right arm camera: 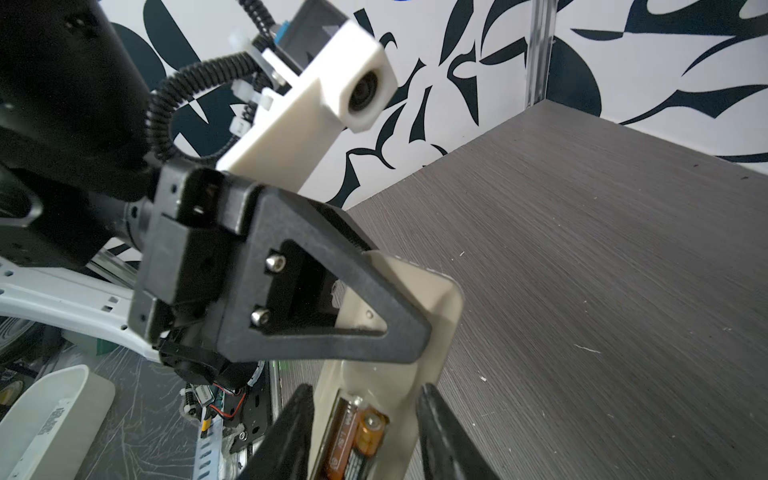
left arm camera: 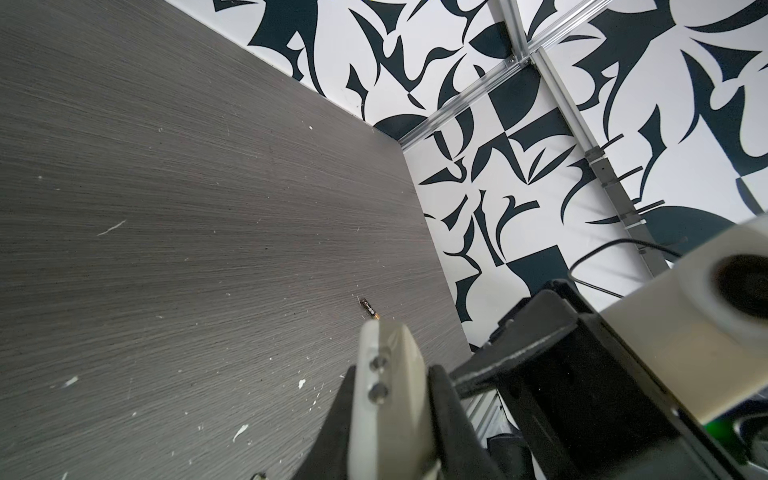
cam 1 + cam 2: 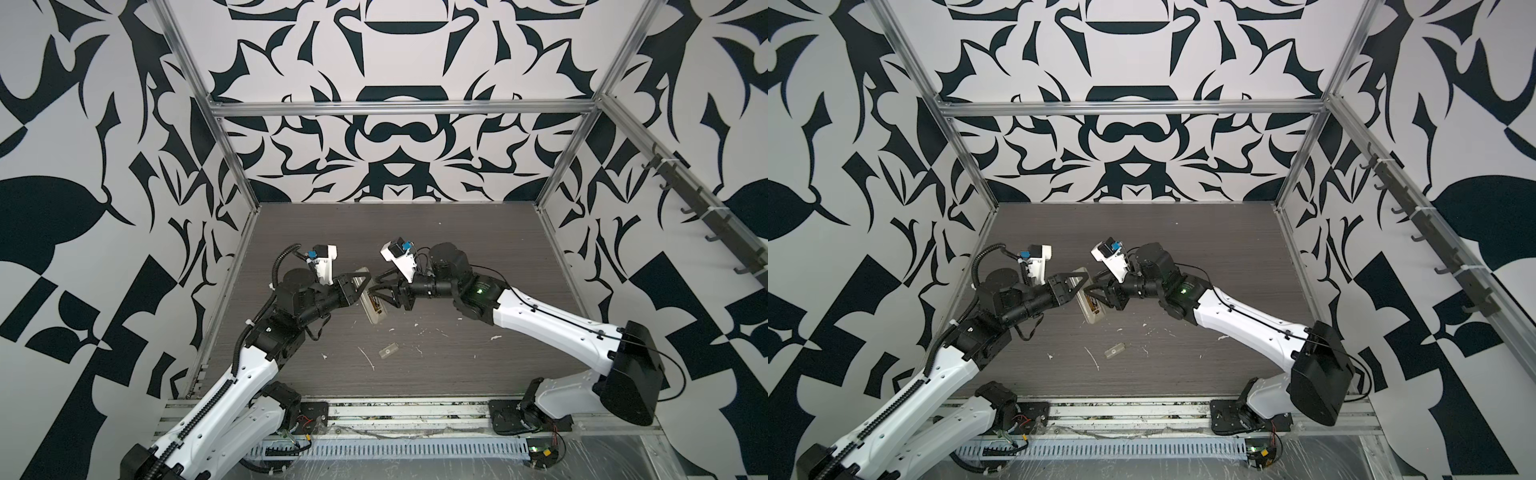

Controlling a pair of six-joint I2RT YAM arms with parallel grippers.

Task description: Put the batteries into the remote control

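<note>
My left gripper [image 3: 362,281] is shut on the remote control [image 3: 374,313] and holds it tilted above the table, back side up, in both top views [image 3: 1090,311]. In the left wrist view its black fingers [image 2: 440,399] clamp the white remote [image 2: 395,415] on both sides. My right gripper [image 1: 365,390] stands open, one jaw on each side of the remote [image 1: 432,307] over the open recess. A copper-tipped battery [image 1: 372,428] lies in that recess. Another battery [image 2: 369,309] lies on the table beyond the remote's end.
The small translucent cover piece [image 3: 387,350] lies on the table in front of the grippers, also in a top view [image 3: 1115,350]. White flecks [image 3: 368,358] are scattered over the grey wood-grain tabletop [image 3: 457,249]. Patterned walls and aluminium posts close in three sides.
</note>
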